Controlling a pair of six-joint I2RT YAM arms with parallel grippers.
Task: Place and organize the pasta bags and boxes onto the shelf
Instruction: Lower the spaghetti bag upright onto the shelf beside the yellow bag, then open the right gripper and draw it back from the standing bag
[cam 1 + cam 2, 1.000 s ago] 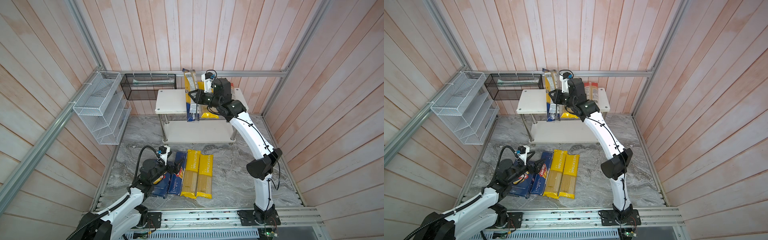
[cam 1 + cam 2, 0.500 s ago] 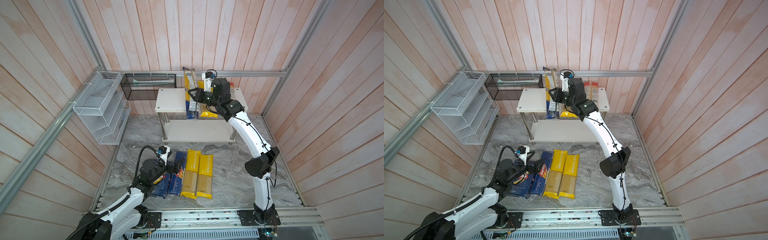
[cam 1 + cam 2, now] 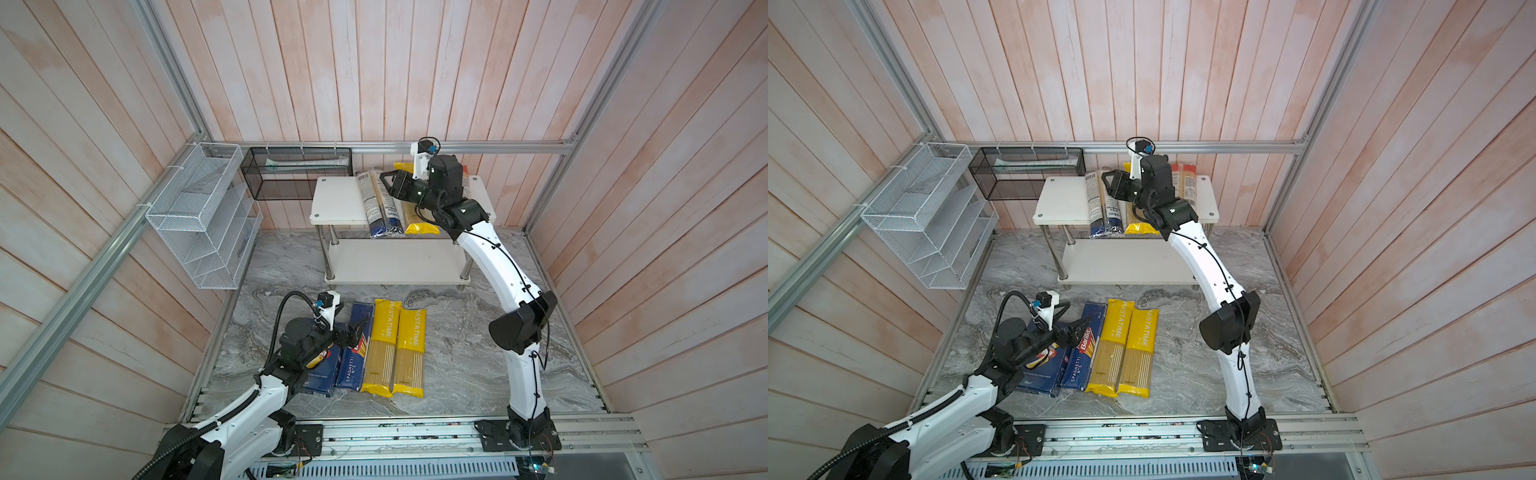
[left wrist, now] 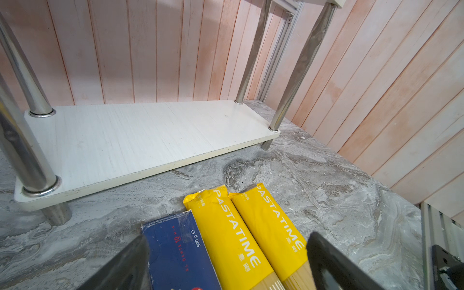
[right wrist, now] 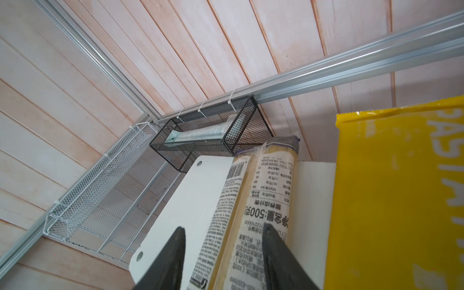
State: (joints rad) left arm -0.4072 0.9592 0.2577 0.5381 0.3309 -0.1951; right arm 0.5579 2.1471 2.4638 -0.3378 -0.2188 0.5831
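The dark-blue-ended bag (image 3: 380, 203) with white labels lies flat on the shelf's top board (image 3: 336, 199), its blue end over the front edge. My right gripper (image 3: 388, 183) stands open astride this bag (image 5: 263, 190), one finger clear of it. A yellow bag (image 3: 419, 222) lies beside it, and a red-ended bag (image 3: 1187, 183) lies behind my arm. On the floor are the wide box (image 3: 322, 370), the narrow spaghetti box (image 3: 353, 361) and two yellow bags (image 3: 384, 345). My left gripper (image 3: 353, 332) hovers open over the spaghetti box (image 4: 175, 251), holding nothing.
The shelf's lower board (image 4: 140, 135) is bare between chrome legs. A black mesh basket (image 3: 297, 172) hangs on the back rail left of the shelf. A white wire rack (image 3: 199, 216) is fixed to the left wall. Grey marble floor lies right of the yellow bags.
My right gripper has laid the blue-ended bag down from tilted to flat on the top board and has opened its jaws. The left arm has not moved.
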